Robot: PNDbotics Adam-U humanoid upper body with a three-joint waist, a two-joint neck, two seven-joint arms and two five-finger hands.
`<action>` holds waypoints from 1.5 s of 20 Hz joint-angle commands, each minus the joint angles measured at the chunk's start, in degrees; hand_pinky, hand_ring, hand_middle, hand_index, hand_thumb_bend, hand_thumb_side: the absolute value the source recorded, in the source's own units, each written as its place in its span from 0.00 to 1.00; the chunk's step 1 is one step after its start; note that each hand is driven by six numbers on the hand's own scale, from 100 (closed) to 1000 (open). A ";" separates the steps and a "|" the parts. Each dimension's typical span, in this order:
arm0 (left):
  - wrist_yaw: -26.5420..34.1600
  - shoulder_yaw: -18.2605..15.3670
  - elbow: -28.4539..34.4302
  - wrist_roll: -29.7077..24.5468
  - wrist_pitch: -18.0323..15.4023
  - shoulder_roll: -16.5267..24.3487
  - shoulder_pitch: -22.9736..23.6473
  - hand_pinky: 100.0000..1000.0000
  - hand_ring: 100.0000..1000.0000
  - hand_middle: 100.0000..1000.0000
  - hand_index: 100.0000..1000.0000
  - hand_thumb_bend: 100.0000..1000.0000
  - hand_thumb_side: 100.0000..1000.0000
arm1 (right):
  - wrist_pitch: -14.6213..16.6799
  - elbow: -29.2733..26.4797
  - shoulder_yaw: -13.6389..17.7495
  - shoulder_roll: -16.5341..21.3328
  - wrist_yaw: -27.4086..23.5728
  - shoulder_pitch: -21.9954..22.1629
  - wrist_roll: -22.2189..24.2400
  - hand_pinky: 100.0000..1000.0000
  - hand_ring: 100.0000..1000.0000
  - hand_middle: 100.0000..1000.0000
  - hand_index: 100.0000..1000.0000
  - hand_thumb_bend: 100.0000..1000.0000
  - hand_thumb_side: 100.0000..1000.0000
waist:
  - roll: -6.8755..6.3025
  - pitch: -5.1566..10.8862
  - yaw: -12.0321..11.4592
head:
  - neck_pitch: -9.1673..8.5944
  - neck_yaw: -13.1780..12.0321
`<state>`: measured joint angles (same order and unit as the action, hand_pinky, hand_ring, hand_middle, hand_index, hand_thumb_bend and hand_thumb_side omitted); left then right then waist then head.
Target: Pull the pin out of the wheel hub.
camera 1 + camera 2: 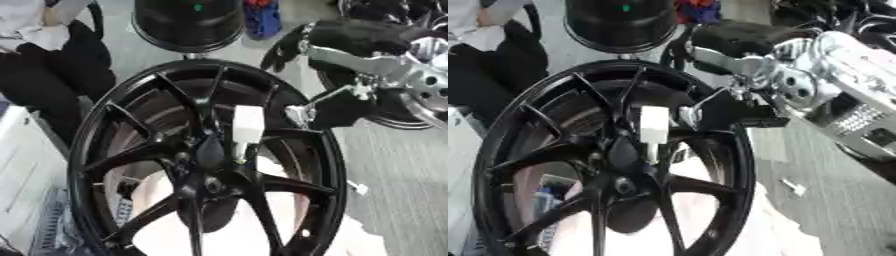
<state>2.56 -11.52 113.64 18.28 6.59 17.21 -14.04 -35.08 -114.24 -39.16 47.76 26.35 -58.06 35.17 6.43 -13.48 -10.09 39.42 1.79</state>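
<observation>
So there's a big glossy black multi-spoke alloy wheel (pixel 206 165) filling most of the view, face toward the camera and tilted a bit; its hub (pixel 208 186) sits low of centre where the spokes meet; the pin, a pale cream-white blocky peg (pixel 247 125), is stuck in among the spokes just above the hub, upright, with a thinner stem running down from it toward the hub.

The right robot hand (pixel 726 114), black with silver joints, comes in from the upper right on a chunky silver-and-black arm (pixel 833 85); it's up against the wheel's upper right rim, just beside the white peg; in the right eye view a silver fingertip (pixel 686 116) looks to be right next to the peg, maybe touching, but I honestly can't tell if the fingers are curled round it or only near it.

The left robot hand doesn't show in either view.

Behind the wheel there's a second dark round rim-like thing (pixel 188 22) at the top, something blue (pixel 262 19) next to it, and a grey floor-like surface (pixel 402 170) off to the right.
</observation>
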 commanded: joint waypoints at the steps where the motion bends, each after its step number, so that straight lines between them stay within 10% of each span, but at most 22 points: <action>1: 0.26 -0.33 0.95 0.06 0.17 1.86 -0.15 0.59 0.47 0.48 0.66 0.09 0.28 | -2.65 -0.36 0.18 -0.21 0.38 -0.86 1.84 0.92 0.84 0.70 0.83 0.00 0.14 | -0.46 1.11 0.25 | 1.00 0.25; 30: 0.22 -0.37 0.95 -0.17 0.12 1.89 -0.38 0.59 0.47 0.48 0.66 0.08 0.29 | -8.96 -0.36 -1.65 -3.65 -0.58 1.82 2.38 0.94 0.89 0.74 0.86 0.00 0.39 | -0.15 -0.04 -0.15 | 1.54 0.41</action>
<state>2.57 -11.54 113.64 18.33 6.75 18.06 -13.72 -38.72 -114.24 -41.35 43.46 25.33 -55.70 32.40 6.75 -14.35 -10.25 41.25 2.05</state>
